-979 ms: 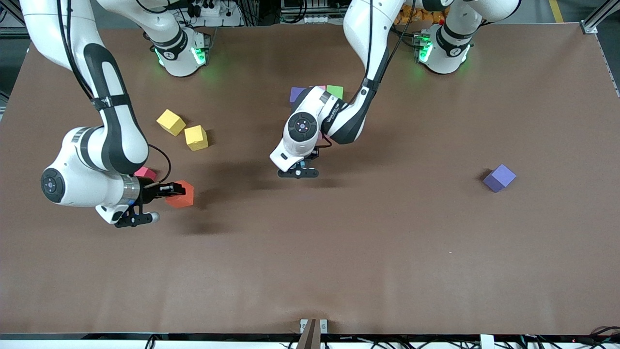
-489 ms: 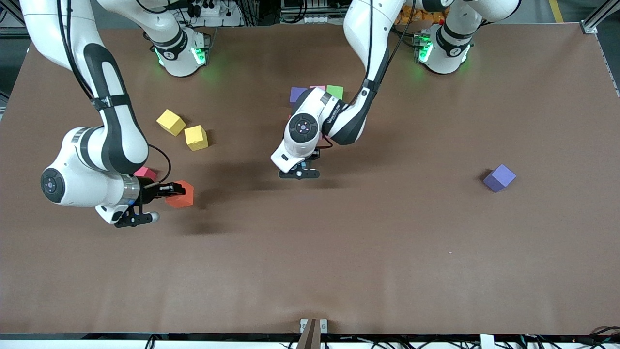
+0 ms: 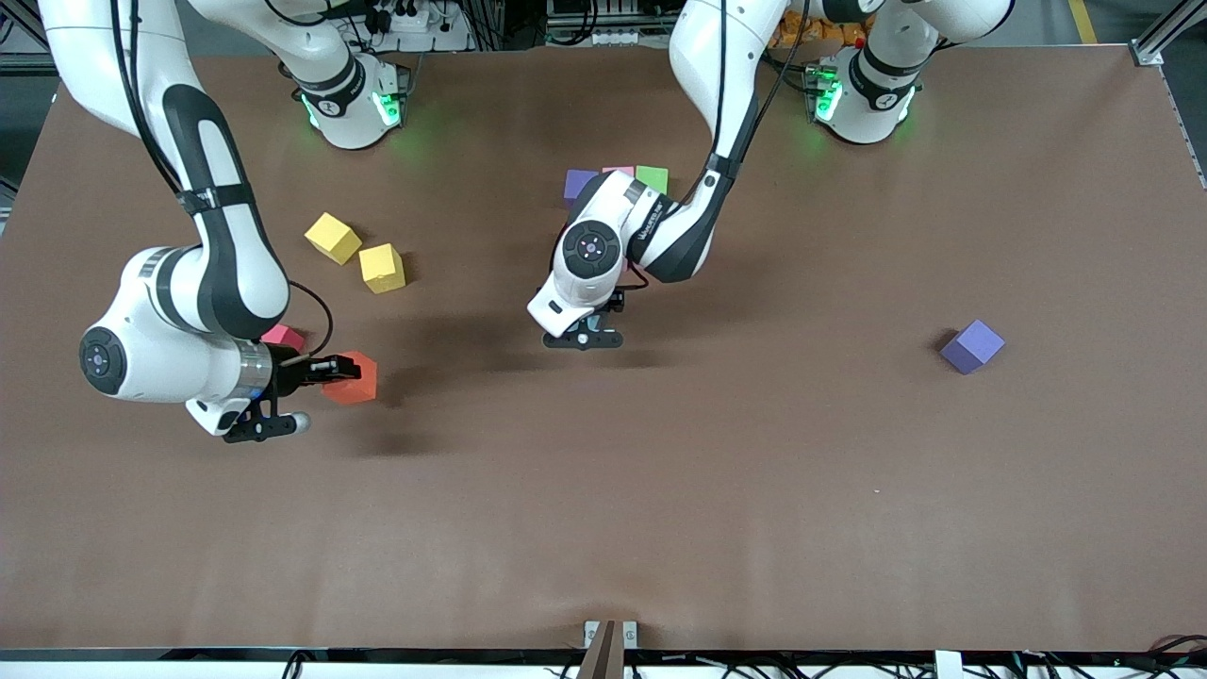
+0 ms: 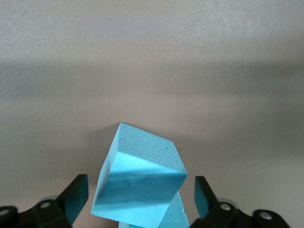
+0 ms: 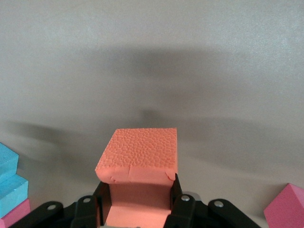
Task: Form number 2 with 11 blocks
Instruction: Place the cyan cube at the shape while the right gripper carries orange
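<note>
Your left gripper [image 4: 140, 202] has its jaws spread around the light blue foam cube [image 4: 137, 185] at table centre; your right gripper [image 3: 325, 372] clamps the orange foam cube [image 3: 354, 379] at nine o'clock.

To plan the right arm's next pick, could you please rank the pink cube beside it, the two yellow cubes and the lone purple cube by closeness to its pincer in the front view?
1. Pink cube, beside the right pincer.
2. Yellow cubes, toward the robots' bases.
3. Lone purple cube, at the left arm's end.
</note>
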Controlling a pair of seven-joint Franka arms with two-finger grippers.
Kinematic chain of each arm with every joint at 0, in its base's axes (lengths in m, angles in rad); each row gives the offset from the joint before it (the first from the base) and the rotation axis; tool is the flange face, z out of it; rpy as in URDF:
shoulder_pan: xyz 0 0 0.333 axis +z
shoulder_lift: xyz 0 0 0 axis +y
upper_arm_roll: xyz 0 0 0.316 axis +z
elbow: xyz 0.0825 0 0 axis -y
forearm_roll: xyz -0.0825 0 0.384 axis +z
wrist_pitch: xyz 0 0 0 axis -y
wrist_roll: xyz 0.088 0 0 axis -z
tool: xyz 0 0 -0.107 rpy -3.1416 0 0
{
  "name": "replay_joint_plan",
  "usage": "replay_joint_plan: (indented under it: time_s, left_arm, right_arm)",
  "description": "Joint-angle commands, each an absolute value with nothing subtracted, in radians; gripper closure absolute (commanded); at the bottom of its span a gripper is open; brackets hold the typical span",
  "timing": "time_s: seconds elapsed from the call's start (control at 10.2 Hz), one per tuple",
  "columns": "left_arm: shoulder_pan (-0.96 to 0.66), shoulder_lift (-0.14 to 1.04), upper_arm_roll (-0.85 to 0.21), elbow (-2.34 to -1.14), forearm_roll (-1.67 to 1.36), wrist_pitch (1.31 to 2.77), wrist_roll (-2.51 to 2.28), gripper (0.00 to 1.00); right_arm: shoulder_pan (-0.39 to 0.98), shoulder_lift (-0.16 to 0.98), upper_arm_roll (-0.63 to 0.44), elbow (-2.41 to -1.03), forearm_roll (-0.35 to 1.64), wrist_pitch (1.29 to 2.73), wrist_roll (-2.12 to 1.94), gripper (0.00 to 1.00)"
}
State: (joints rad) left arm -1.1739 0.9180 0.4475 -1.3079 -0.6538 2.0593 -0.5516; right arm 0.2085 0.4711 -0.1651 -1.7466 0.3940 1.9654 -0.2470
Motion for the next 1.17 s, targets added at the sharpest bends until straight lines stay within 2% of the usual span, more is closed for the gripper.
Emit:
replay_joint_plan:
  time_s: [0.0,0.2,0.39,0.69,0.78,1.08]
  left_arm:
    - [-1.184,0.917,0.469,-1.292,-0.684,2.059,-0.563,0.00]
    - [-1.184,0.890,0.477,-1.295,-0.678,2.057,-0.565,0.00]
    - [-1.186,0.844,0.535,-1.301,-0.673,2.031,-0.566,0.00]
    - [-1.171,0.749,0.704,-1.302,-0.666,1.846,-0.557,0.00]
    - [-1.125,0.709,0.725,-1.304,-0.658,1.794,-0.557,0.00]
    - [-0.956,0.591,0.674,-1.319,-0.438,1.723,-0.500,0.00]
  right_arm:
    - [0.187,0.463,-0.146,-1.746,0.373,1.956,-0.233,0.91]
    - [0.187,0.463,-0.146,-1.746,0.373,1.956,-0.233,0.91]
    - [0.193,0.462,-0.144,-1.740,0.370,1.953,-0.233,0.90]
    - [0.251,0.462,-0.141,-1.704,0.371,1.948,-0.235,0.89]
    - [0.296,0.457,-0.141,-1.697,0.371,1.948,-0.233,0.91]
    - [0.496,0.460,-0.141,-1.645,0.371,1.956,-0.236,0.98]
